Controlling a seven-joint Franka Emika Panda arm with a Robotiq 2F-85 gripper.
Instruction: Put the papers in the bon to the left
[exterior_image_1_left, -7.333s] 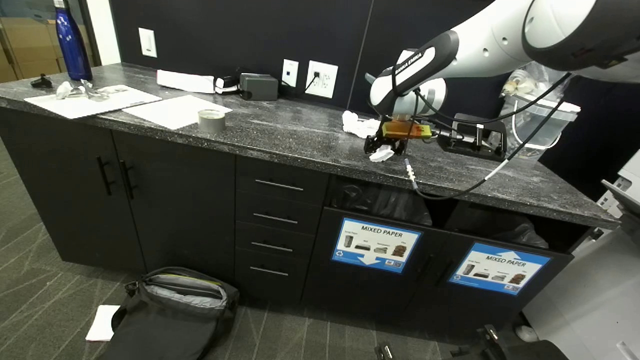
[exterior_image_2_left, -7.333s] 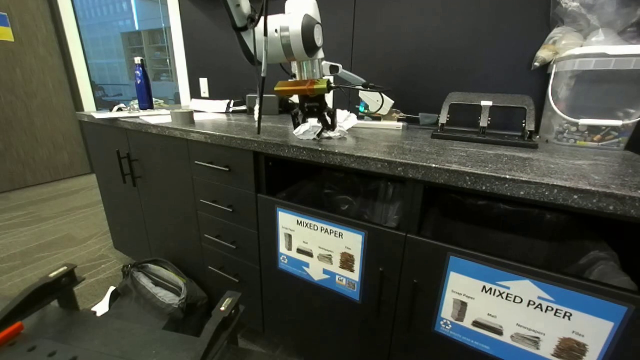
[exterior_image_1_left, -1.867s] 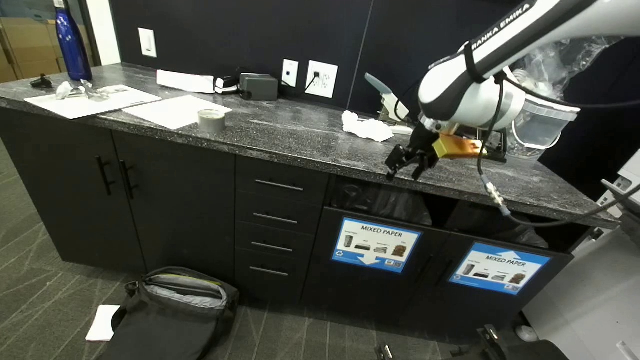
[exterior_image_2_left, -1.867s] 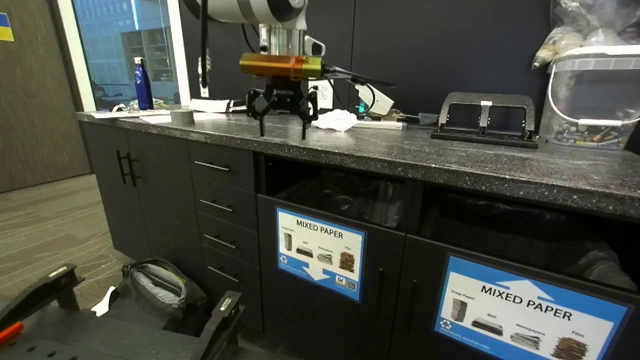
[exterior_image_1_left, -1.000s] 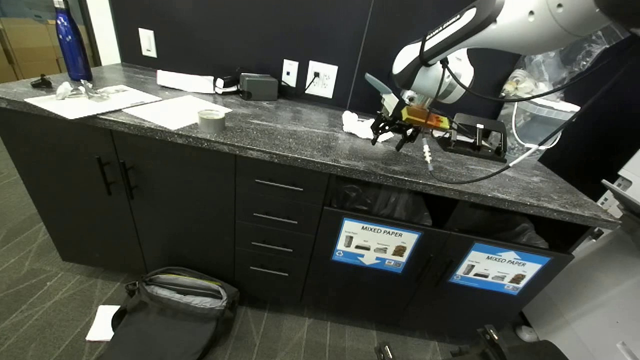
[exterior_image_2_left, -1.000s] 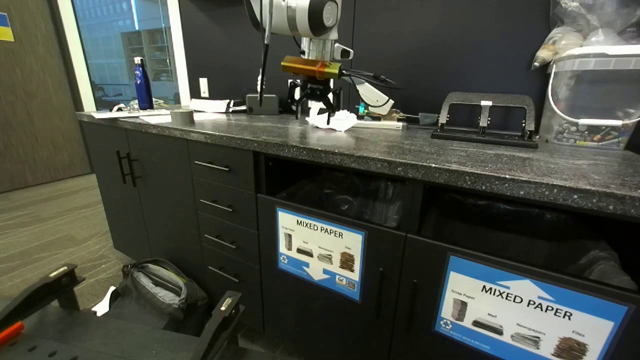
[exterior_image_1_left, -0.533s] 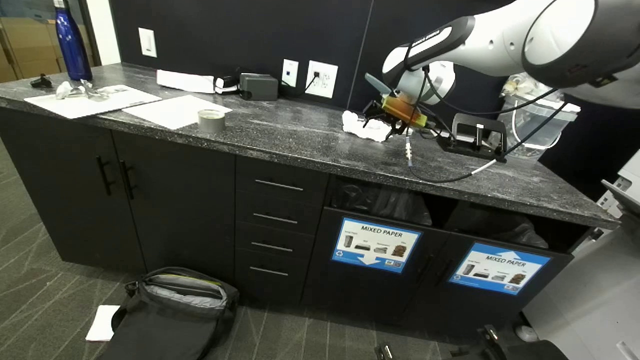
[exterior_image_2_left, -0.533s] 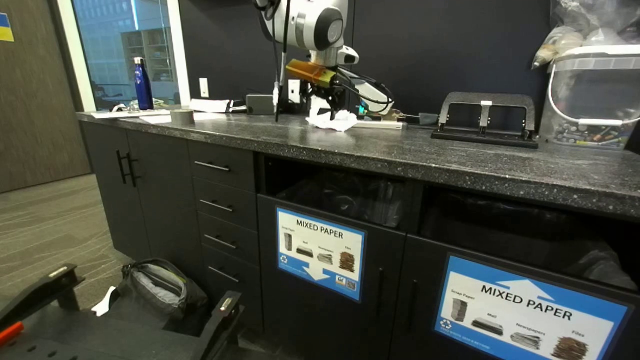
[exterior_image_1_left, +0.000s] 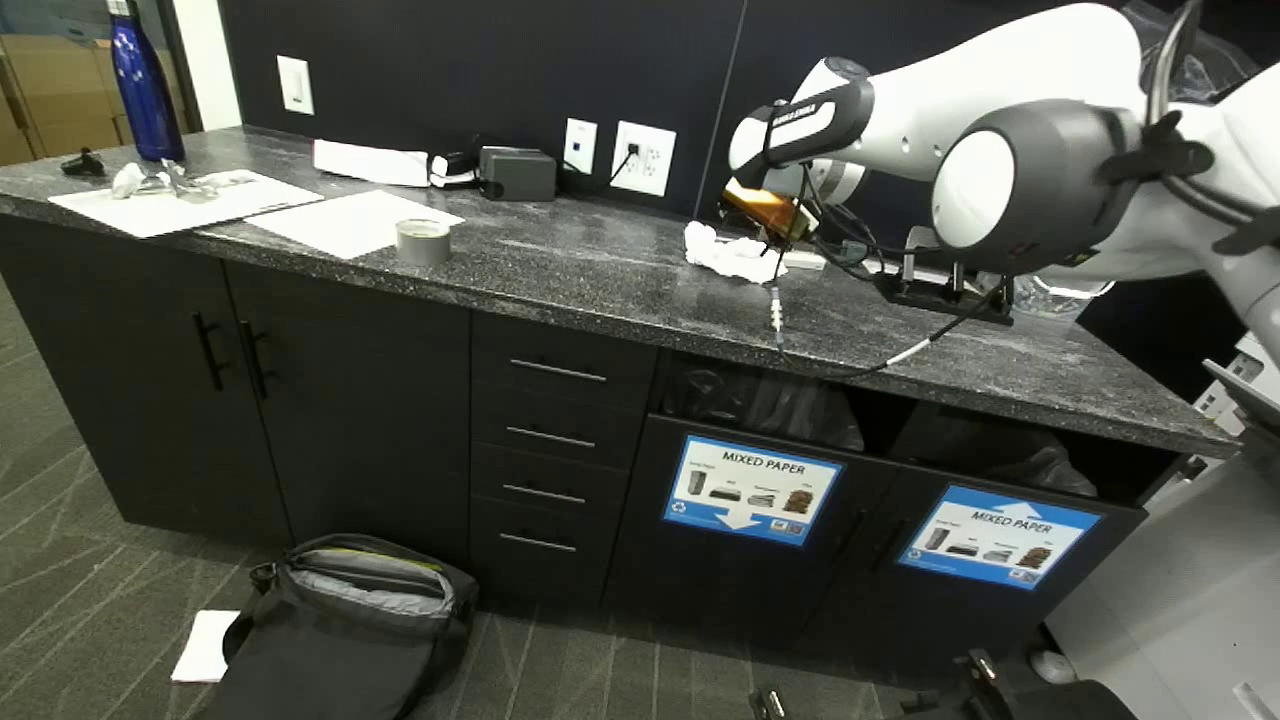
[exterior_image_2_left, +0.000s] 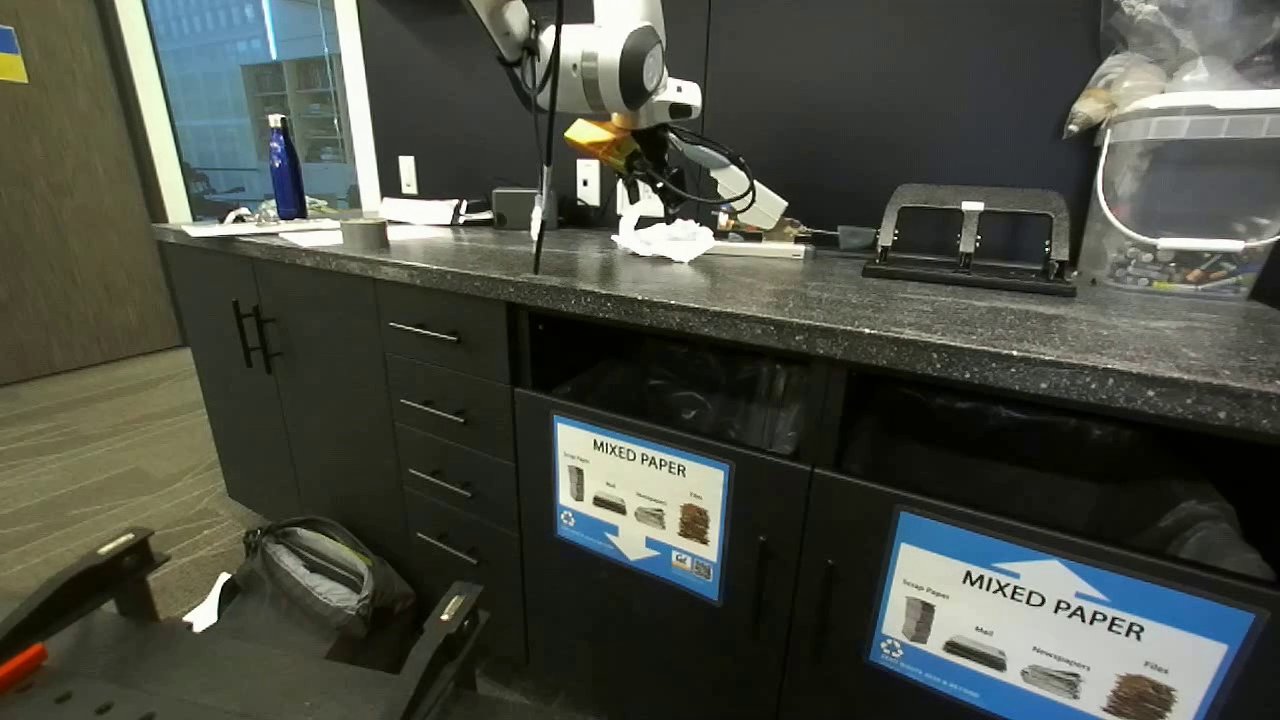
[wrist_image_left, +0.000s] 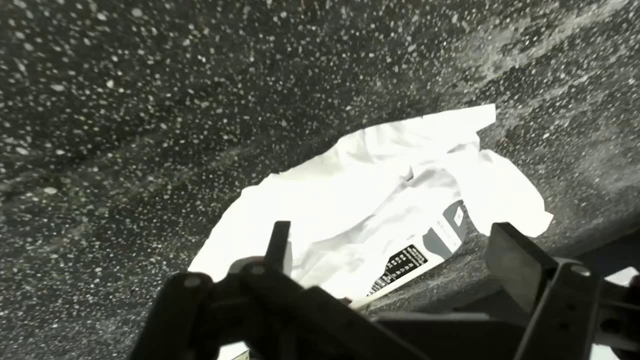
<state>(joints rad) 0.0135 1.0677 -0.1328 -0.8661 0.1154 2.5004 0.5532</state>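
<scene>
Gripper (wrist_image_left: 391, 227): tipping more than before, jaws standing wide apart.
Crumpled papers (exterior_image_2_left: 665, 241): lying upper middle in an exterior view.
Left bin (exterior_image_2_left: 650, 630): sitting lower middle there.

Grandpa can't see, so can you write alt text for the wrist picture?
Open black robot gripper facing crumpled white paper on a dark speckled countertop. The paper partly hides a white-and-gray object with a black printed panel.
</scene>
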